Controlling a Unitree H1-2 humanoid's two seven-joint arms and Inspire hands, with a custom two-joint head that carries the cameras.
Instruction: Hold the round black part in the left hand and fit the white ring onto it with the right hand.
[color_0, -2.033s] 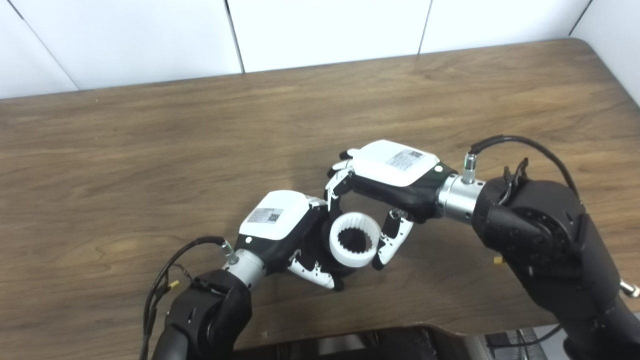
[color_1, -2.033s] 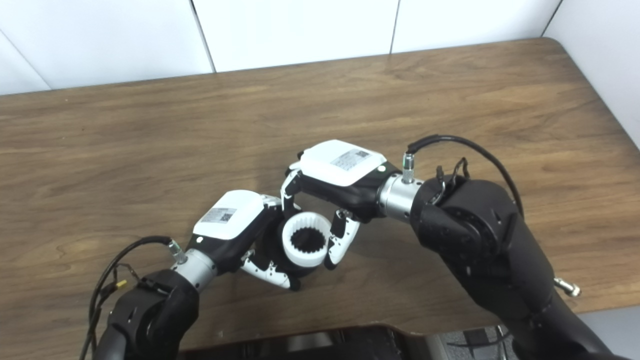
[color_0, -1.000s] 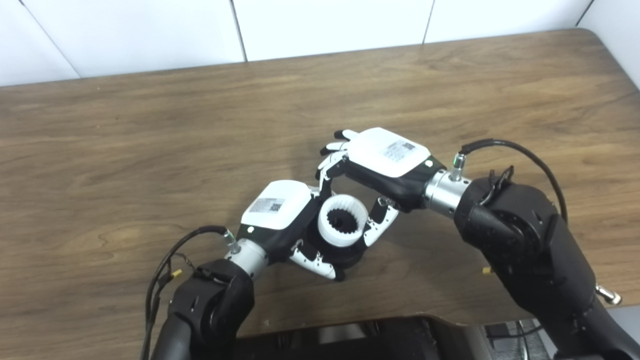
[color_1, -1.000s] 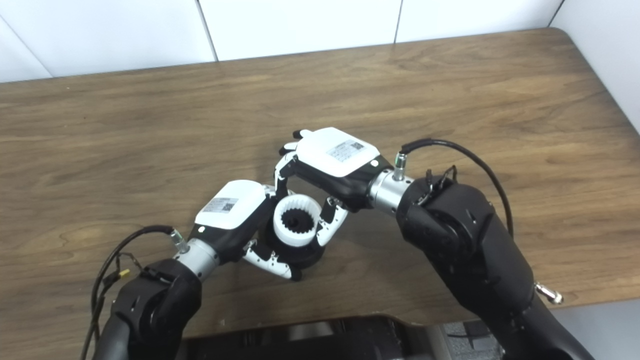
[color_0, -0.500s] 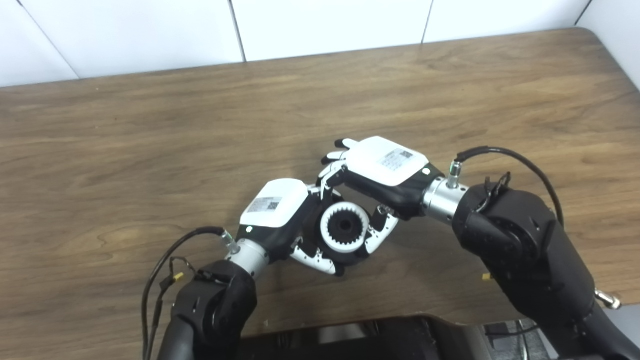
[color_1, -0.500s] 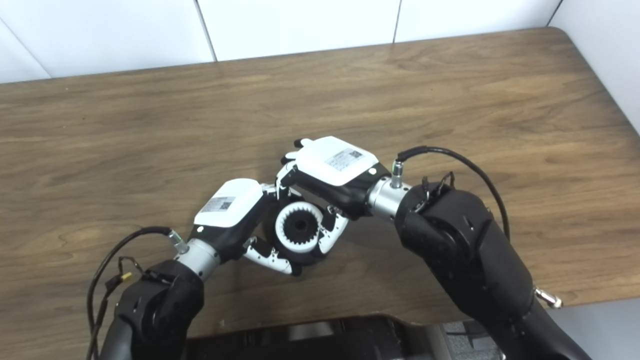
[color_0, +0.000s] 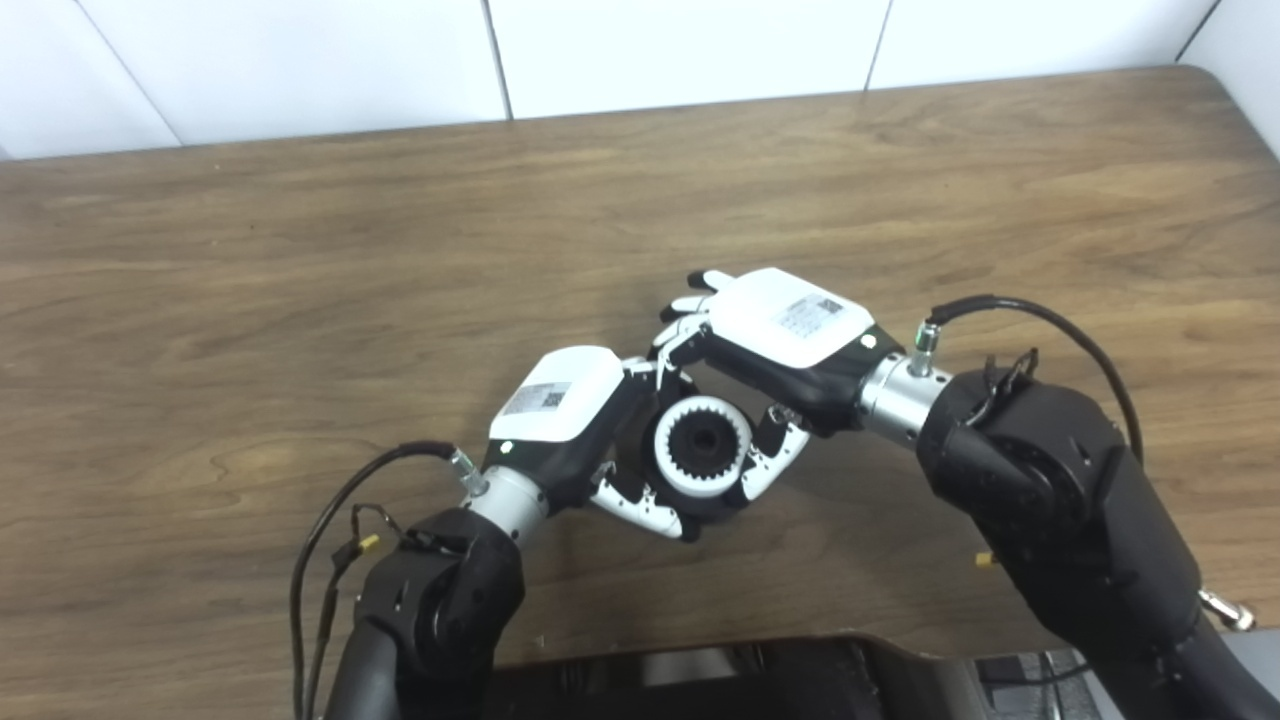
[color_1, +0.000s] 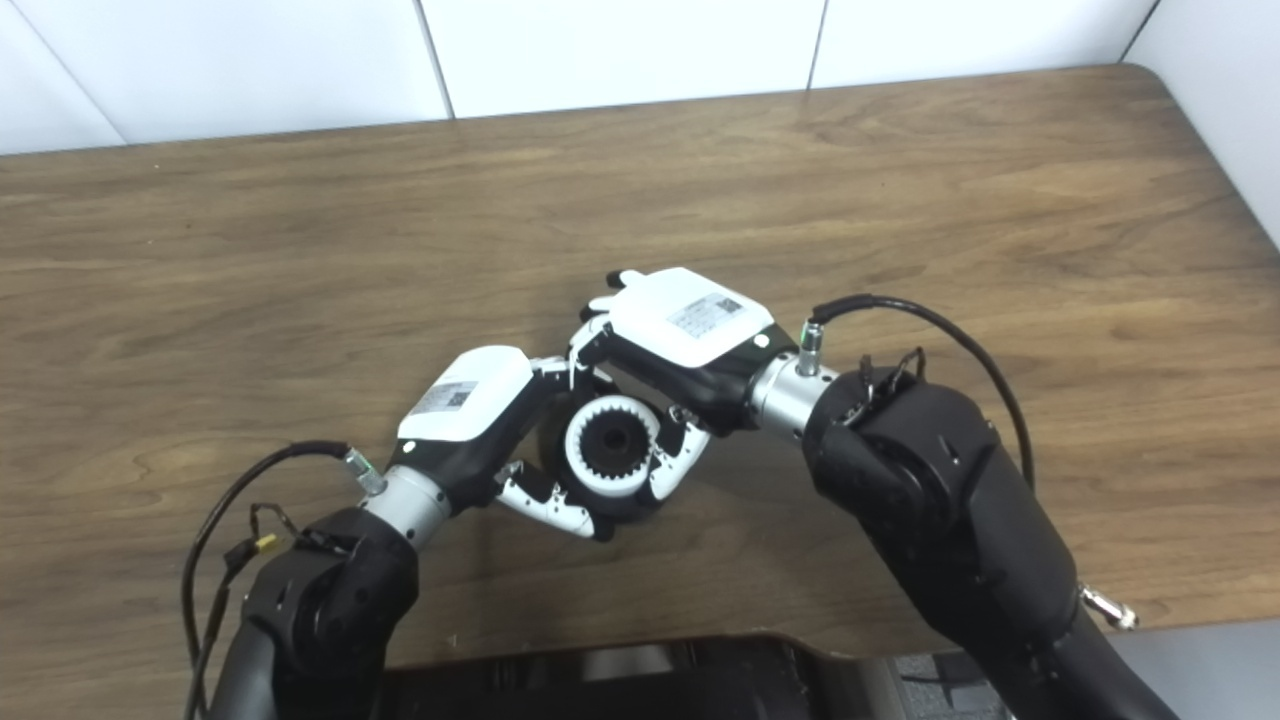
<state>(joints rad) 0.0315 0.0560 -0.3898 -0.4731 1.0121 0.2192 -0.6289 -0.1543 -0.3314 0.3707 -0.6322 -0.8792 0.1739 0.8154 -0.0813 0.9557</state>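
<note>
White ring (color_0: 702, 445) – toothed inside, seated on round black part (color_0: 722, 503), left hand (color_0: 580, 425) gripping part, right hand (color_0: 775, 350) fingers (color_0: 762, 468) closed on ring

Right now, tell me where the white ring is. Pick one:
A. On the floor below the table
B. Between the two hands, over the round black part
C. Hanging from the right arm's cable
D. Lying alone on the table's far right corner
B: the white ring sits on the round black part, with the left hand and the right hand closed around it.
</note>
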